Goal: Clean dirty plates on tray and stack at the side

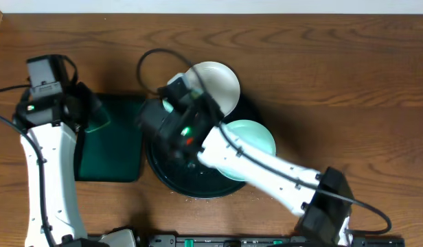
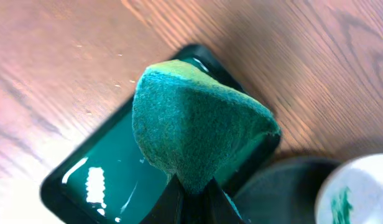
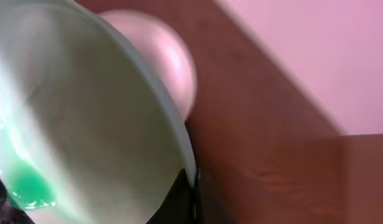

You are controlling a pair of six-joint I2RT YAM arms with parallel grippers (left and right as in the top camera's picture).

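Right gripper (image 3: 190,194) jaws clenched on mint plate (image 3: 86,112) rim, held above black tray (image 1: 191,191). Left gripper (image 2: 193,200) jaws grasping sponge (image 2: 198,124). Carry plate off to the right, away from sponge.

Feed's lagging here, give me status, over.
Left gripper shut on sponge, above green tray. Right gripper shut on mint plate's rim, green smear unwiped. White plate close beyond it; nothing else in the way.

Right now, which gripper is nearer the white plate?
Right. The right gripper, shut on a mint plate, sits beside the white plate; the left gripper holds a sponge over the green tray, farther off.
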